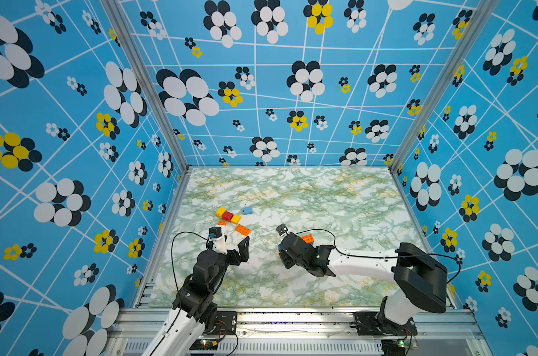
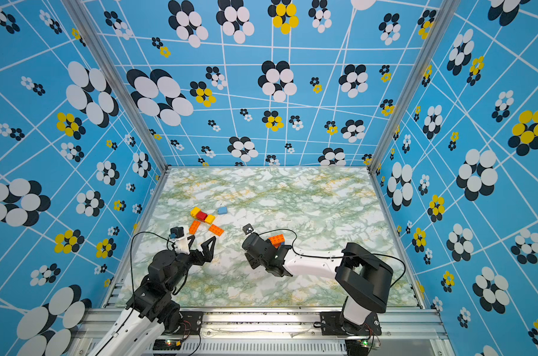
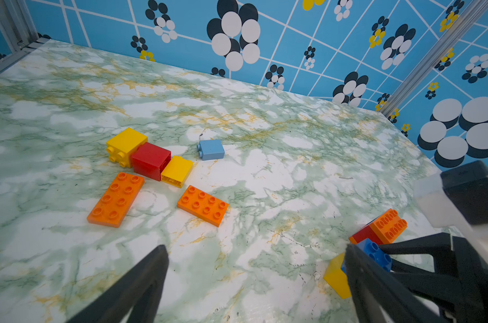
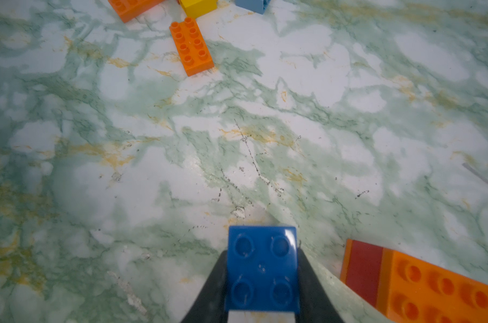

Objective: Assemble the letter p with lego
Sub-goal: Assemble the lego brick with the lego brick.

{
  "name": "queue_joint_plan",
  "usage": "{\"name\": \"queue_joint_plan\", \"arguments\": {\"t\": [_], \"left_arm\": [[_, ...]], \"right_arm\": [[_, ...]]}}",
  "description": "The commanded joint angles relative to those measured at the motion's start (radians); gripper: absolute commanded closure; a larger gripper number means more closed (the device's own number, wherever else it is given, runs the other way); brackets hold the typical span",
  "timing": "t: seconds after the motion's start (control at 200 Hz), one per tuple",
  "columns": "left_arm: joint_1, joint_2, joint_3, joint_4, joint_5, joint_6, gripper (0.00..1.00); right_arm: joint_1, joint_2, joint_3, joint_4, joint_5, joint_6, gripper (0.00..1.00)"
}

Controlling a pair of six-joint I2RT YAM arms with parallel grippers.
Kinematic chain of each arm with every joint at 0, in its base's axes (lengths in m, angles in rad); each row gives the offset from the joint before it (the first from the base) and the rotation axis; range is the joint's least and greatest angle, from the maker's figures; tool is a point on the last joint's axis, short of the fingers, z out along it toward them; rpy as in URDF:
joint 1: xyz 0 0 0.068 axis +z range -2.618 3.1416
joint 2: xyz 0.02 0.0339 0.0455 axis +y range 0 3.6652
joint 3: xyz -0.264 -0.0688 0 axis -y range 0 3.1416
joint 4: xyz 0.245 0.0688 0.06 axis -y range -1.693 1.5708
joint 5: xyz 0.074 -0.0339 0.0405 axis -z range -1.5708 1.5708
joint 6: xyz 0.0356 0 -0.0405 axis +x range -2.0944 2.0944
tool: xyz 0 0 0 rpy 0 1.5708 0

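Loose lego lies at the table's left: a yellow brick (image 3: 127,145), a red brick (image 3: 150,163) and a second yellow brick (image 3: 177,170) in a row, a pale blue brick (image 3: 211,149) apart from them, and two flat orange plates (image 3: 115,198) (image 3: 203,205). My left gripper (image 3: 255,249) hangs open just short of the plates, holding nothing. My right gripper (image 4: 262,251) is shut on a blue brick (image 4: 262,268), low over mid-table. A yellow piece (image 3: 336,276) shows right under the blue brick. Beside it sits an orange-and-red stack (image 4: 421,282) (image 1: 307,239).
The marble table (image 1: 338,197) is walled on three sides by blue flowered panels. A metal rail (image 1: 292,317) runs along its front edge, with both arm bases on it. Black cables loop over each wrist.
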Motion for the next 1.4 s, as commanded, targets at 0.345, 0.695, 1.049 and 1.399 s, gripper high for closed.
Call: {"name": "queue_joint_plan", "arguments": {"t": [0.345, 0.695, 1.049, 1.399], "left_arm": [[0.008, 0.000, -0.017, 0.009, 0.007, -0.012, 0.01], [0.008, -0.004, -0.016, 0.002, 0.002, -0.011, 0.01], [0.009, -0.007, -0.017, 0.003, -0.002, -0.012, 0.01], [0.010, -0.004, -0.017, 0.006, 0.002, -0.011, 0.01]], "right_arm": [[-0.010, 0.177, 0.071, -0.226, -0.108, 0.078, 0.91], [-0.009, 0.308, 0.187, -0.399, -0.098, 0.128, 0.92], [-0.010, 0.326, 0.264, -0.532, -0.072, 0.192, 0.96], [0.023, 0.144, 0.261, -0.623, 0.081, 0.527, 0.98]]}}
